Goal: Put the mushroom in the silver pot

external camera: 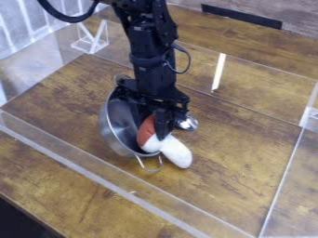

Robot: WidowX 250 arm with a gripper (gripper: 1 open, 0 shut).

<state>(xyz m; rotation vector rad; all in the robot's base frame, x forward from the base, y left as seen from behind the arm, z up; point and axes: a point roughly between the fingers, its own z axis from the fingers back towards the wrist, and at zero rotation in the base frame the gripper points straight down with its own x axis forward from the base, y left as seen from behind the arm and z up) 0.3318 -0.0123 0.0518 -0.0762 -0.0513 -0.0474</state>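
Camera view, largest first: a wooden table (248, 139) is seen, fenced by a low clear barrier (74, 172) along its near and left edges, probably to keep loose items from rolling off. Over the middle of it the black arm (147, 42) is held upright with its gripper (151, 128) pointed straight down, so that the load can be lowered from above. Below it the pot (118, 125) is tipped, its mouth turned toward the right and near side and its far-left rim raised; it appears to be pushed over by the load or the gripper pressing on it, though the contact point cannot be made out. The mushroom (165, 149) is clamped between the jaws by its reddish cap, with the white stem sticking out to the near right over the pot's lower rim and touching or nearly touching the table. It is therefore judged to be only partly within the pot's mouth, not yet resting inside. Nothing else can be seen in the pot. A small shiny spoon-like item (185, 122) lies just right of the gripper.
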